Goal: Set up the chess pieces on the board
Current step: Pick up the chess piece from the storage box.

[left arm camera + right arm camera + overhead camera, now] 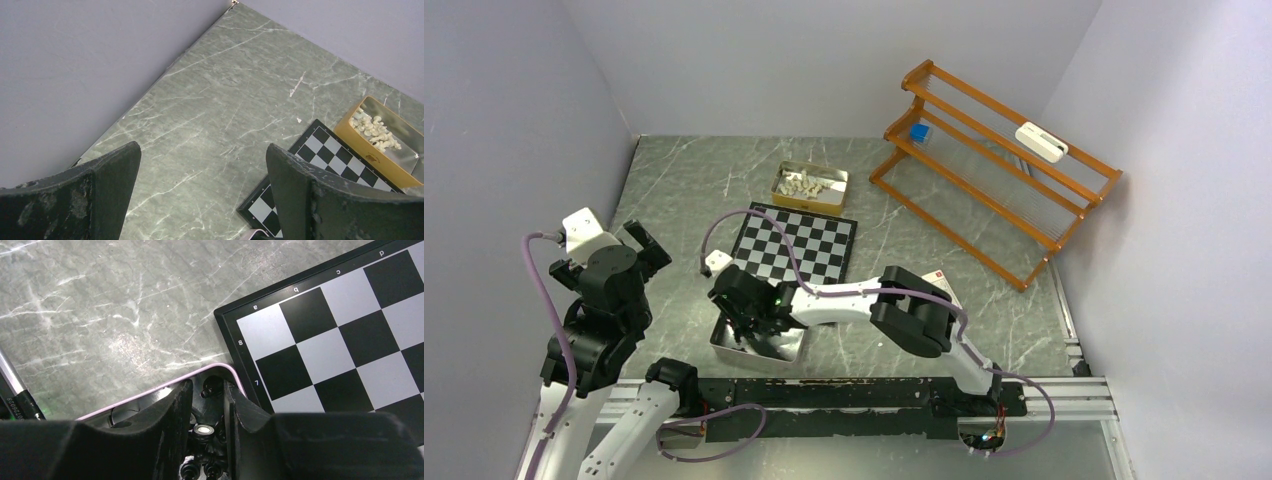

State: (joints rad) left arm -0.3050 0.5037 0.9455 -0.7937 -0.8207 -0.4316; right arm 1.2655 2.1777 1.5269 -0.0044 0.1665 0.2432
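The chequered board (796, 245) lies mid-table with no pieces on it; its corner shows in the left wrist view (340, 155) and the right wrist view (340, 325). Cream-white chess pieces (809, 185) fill a golden tin (395, 165) behind the board. My right gripper (744, 325) reaches down into the silver tray (789, 352) in front of the board. Its fingers (170, 410) stand a narrow way apart around glossy black chess pieces (203, 430), one lying base-up between them. My left gripper (646, 245) hovers wide open and empty at the left (203, 147).
An orange wire rack (994, 170) stands at the back right, holding a blue block (918, 131) and a white device (1040, 141). A white card (939, 285) lies under the right arm. Walls close the table on three sides.
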